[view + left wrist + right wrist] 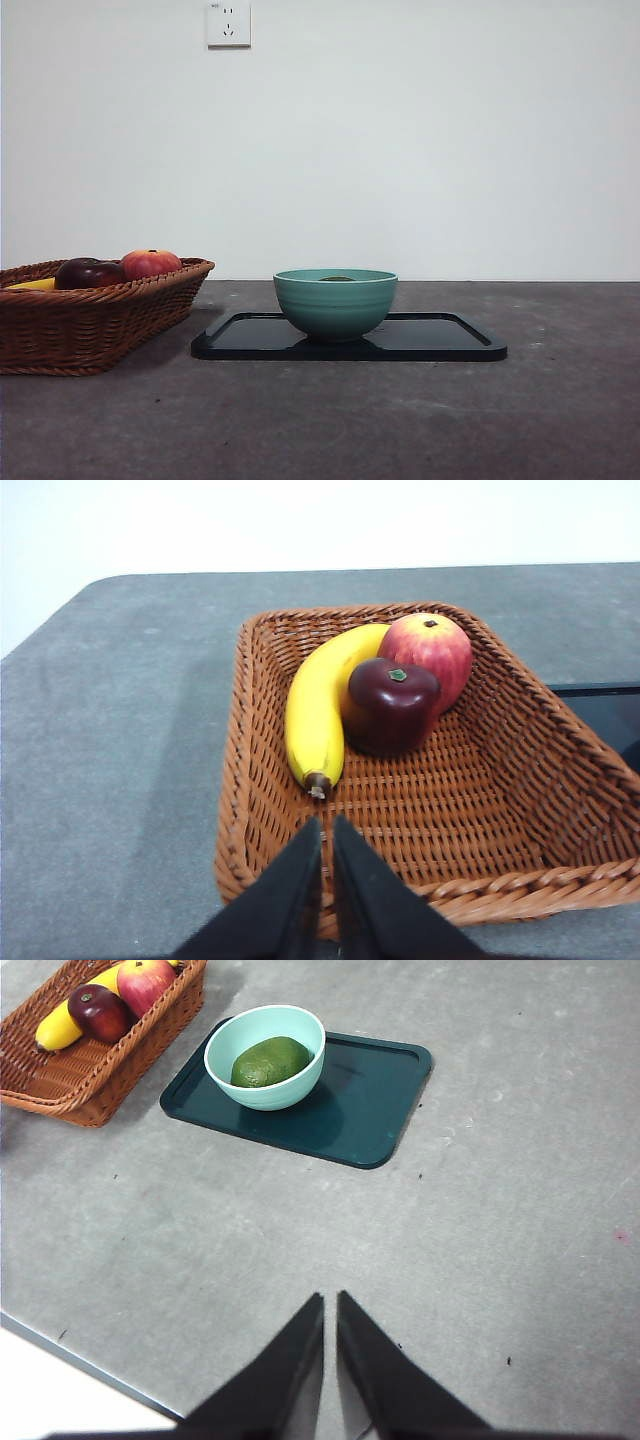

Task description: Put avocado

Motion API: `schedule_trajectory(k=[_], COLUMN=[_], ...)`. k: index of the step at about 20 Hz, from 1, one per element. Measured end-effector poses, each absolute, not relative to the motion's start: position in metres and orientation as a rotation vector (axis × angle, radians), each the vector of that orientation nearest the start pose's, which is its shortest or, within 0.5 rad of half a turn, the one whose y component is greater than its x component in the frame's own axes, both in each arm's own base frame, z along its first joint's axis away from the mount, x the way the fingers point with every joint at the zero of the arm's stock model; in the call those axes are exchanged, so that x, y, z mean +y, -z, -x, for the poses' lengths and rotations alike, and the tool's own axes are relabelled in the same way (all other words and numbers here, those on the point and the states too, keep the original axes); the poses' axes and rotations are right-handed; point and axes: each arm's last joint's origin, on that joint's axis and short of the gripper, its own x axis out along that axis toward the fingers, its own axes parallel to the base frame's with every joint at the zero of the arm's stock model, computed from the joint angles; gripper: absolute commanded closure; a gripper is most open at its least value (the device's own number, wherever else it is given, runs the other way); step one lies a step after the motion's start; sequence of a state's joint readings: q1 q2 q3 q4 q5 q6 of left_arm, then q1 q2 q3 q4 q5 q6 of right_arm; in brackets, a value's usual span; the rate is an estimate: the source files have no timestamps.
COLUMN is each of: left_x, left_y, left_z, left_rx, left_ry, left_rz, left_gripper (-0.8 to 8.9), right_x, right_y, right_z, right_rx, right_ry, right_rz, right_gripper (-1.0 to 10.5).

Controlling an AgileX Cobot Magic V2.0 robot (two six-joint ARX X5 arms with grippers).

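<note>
Lying inside the smooth, round teal bowl (265,1057), the matte oval avocado (270,1061) is seen on a glossy dark tray (365,1110) beside a woven wicker basket (560,780). The left gripper (326,830) and the right gripper (330,1305) are held with jaws pressed nearly together, empty.

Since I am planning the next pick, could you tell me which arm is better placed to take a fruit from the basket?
Probably the left: its tool hovers at the wicker basket rim, banana close ahead. The right tool sits over bare table, far away.
</note>
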State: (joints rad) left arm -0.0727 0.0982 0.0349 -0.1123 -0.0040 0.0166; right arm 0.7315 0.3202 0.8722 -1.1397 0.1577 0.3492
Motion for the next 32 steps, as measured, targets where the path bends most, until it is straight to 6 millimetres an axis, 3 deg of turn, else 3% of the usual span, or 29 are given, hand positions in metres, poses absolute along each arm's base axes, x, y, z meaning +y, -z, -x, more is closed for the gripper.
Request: schedule_trajectory(k=[32], left_x=[-0.0017], left_y=[-0.1563], left_z=[-0.0948], left_rx=[0.157], left_ry=[0.012], left_rz=[-0.005], left_gripper=[7.95], right_x=[0.0145], right_y=[-0.3128], right_z=[-0.0229], right_rx=[0.625], right_ry=[-0.454], right_rz=[-0.076], right_gripper=[9.3])
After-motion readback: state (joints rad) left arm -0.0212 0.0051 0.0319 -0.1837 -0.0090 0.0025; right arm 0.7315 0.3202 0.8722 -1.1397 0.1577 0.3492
